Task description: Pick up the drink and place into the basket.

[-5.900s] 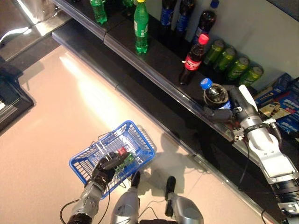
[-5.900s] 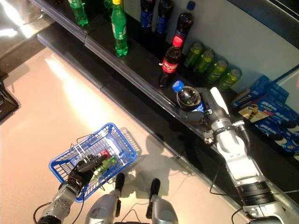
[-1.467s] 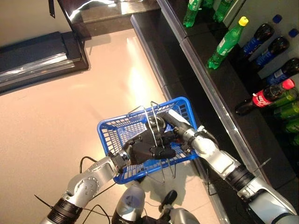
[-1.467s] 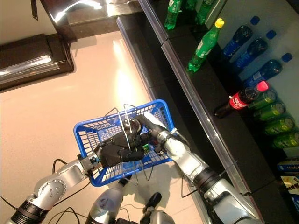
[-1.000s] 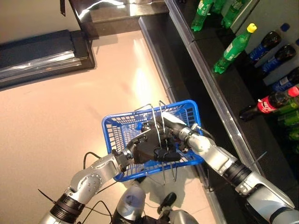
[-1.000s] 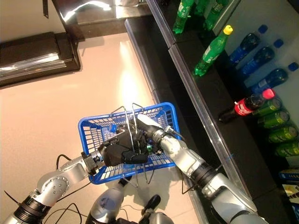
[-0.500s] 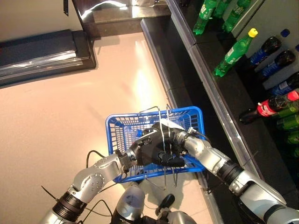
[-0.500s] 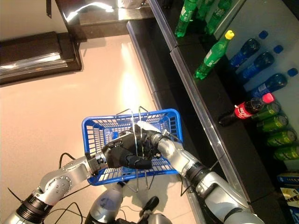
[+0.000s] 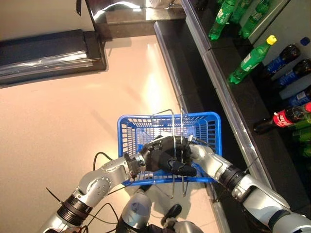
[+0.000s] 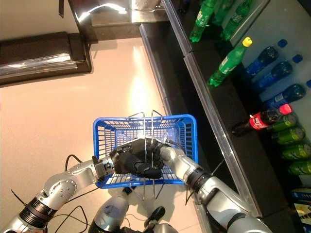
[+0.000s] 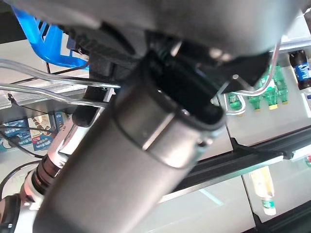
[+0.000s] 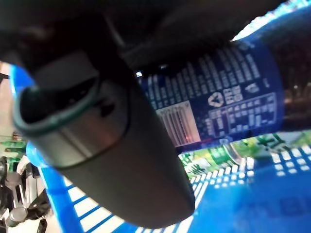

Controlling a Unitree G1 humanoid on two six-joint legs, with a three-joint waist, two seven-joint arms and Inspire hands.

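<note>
Left hand (image 9: pixel 160 158) sat closest to me, fingers curled shut round the wire handles (image 9: pixel 174 127) of the blue basket (image 9: pixel 146 117), same hold as in the oldest frame and in the one half a second back. Right hand (image 12: pixel 97 145) was down inside the basket, mostly hidden behind the left hand from the head camera. Its own wrist view showed the thumb laid across the blue label of the drink (image 12: pixel 218 102), with the dark bulk of the fingers on the other side, so I read it as clamped on the bottle. The drink lay on its side within the basket walls, just above a green packet (image 12: pixel 214 155) on the blue mesh floor; I could not tell whether it touched the packet. Big change against the oldest frame: back then the right hand held that bottle out at the edge of the shelf (image 9: pixel 228 104), well apart from the basket, and the basket hung off to my left. Half a second ago the white cover on the right thumb showed by the handles; this time it was covered from above. The whole head view had shifted a bit between frames, so that was the camera, not the goods. Beyond the basket was pale floor (image 9: pixel 73 107). On the shelf a green bottle with a yellow cap (image 9: pixel 252 59) and a red-capped cola bottle (image 9: pixel 284 118) stood as before.
</note>
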